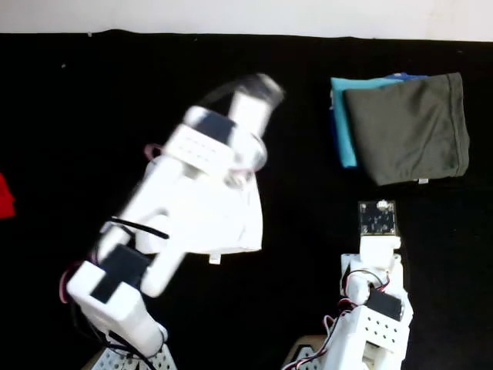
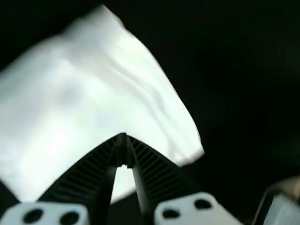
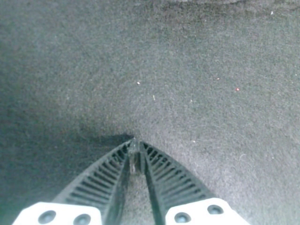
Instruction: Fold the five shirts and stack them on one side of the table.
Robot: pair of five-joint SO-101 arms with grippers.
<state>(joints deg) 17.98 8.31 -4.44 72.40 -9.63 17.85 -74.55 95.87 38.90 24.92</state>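
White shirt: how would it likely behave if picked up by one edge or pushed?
The white shirt is probably floppy: soft ripples run across it, so it would likely sag from a pinch. It looks thin, so likely light. On the black table, a push would probably bunch it rather than slide it.

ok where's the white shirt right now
In the high view the white shirt lies left of centre on the black table, partly under the left arm, apart from the folded stack at far right.
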